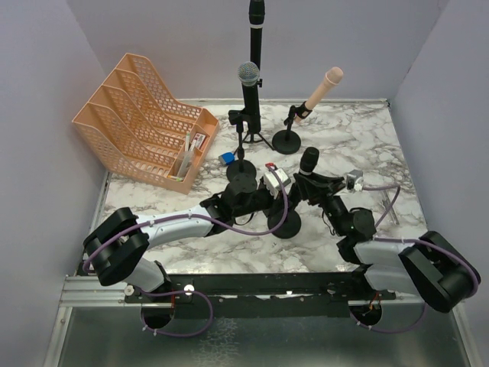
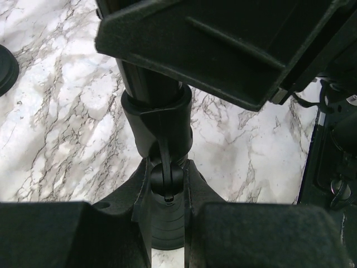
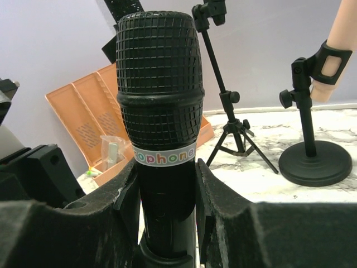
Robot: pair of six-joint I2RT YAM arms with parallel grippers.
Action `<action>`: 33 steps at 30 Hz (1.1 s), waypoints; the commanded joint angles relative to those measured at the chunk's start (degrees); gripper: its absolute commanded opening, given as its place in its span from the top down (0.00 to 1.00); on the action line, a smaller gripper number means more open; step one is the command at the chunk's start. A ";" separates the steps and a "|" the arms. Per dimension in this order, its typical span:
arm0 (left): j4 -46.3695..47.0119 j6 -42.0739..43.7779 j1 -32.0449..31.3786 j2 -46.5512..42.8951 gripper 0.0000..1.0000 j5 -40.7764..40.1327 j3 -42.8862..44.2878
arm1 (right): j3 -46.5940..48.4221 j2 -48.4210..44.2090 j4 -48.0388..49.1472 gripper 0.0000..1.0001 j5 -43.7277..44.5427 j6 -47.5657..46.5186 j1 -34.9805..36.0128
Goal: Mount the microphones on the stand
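Organizer, orange, stood at the rear left of the table; its front compartment held small loose items, too small to identify. Right gripper was clenched on a black microphone, head up, near table centre. Left gripper was clenched on a stand just beside it. Pink microphone, silver-headed microphone and tall black microphone sat mounted on rear stands.
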 commanded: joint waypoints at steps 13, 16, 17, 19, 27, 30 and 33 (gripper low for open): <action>0.28 -0.60 0.25 1.35 1.00 -2.20 -1.18 | 7.64 -19.44 -53.13 0.83 -4.20 -18.44 4.19; -0.20 -0.55 0.23 1.78 1.00 -1.78 -0.77 | 9.09 -19.27 -54.97 0.83 -3.61 -20.29 4.14; -0.39 -0.51 0.21 1.93 1.00 -1.68 -0.59 | 9.27 -19.42 -55.32 0.83 -3.06 -20.75 4.14; -0.69 -0.51 0.22 2.28 1.00 -1.55 -0.19 | 9.22 -19.93 -55.46 0.83 -2.86 -21.96 4.23; -1.50 -0.23 0.23 2.96 1.00 -2.25 1.11 | 10.85 -23.72 -58.09 0.63 -4.46 -17.66 4.29; -1.77 0.48 0.22 2.49 1.00 -3.95 1.72 | 12.42 -25.04 -61.12 0.37 -1.86 -12.80 4.24; -1.99 1.22 0.29 2.05 1.00 -6.65 2.44 | 12.86 -28.62 -63.94 0.26 3.63 -7.07 4.29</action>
